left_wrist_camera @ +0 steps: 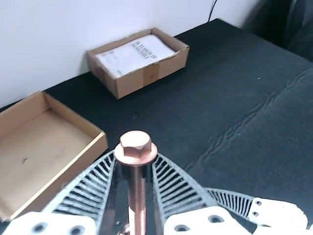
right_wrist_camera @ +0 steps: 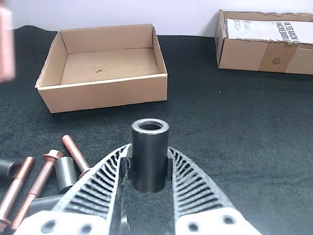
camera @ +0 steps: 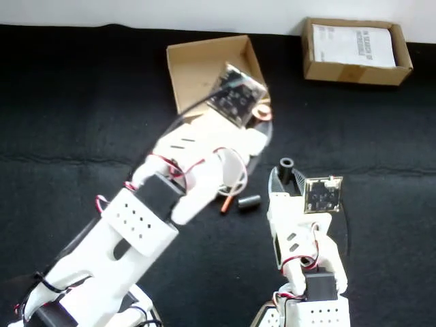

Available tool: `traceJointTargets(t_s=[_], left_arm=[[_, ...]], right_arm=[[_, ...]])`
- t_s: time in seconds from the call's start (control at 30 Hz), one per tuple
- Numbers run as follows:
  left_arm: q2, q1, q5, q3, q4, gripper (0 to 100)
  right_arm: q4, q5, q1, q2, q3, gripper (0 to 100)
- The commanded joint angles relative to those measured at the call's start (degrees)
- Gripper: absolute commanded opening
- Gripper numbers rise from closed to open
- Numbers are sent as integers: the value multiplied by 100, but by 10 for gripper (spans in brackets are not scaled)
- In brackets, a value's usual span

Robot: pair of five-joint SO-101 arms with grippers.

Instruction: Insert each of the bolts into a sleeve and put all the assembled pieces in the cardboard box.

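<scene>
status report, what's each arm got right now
Left gripper shut on upright copper-coloured hex bolt. Right gripper shut on dark grey metal sleeve, bore up. Open brown cardboard box empty. Spare bolts, sleeves loose on black table.

The left claw [left_wrist_camera: 136, 166] is clamped on a bolt [left_wrist_camera: 135, 146], the right claw [right_wrist_camera: 149, 164] on a sleeve [right_wrist_camera: 150, 142].

Ahead of me, a small brown cardboard carton [camera: 354, 73] holding a white printed booklet [camera: 357, 44] sits on the black cloth table cover [camera: 68, 102].
</scene>
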Motion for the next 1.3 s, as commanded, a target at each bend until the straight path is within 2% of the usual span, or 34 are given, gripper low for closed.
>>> traceJointTargets(t_s=[0.0, 0.1, 0.37, 0.77, 1.27], left_arm=[[-110, 215, 9, 374, -993, 9], [-110, 330, 9, 646, -1530, 9], [-101, 347, 229, 954, -2207, 9], [629, 207, 1301, 910, -2242, 9], [673, 154, 1407, 998, -2110, 9]], right_arm=[[-136, -53, -110, -84, 716, 6], [-136, -53, -286, -84, 716, 6], [-145, -53, -637, -84, 699, 6], [-549, -53, -629, -84, 699, 6], [-549, -53, -602, -84, 734, 6]])
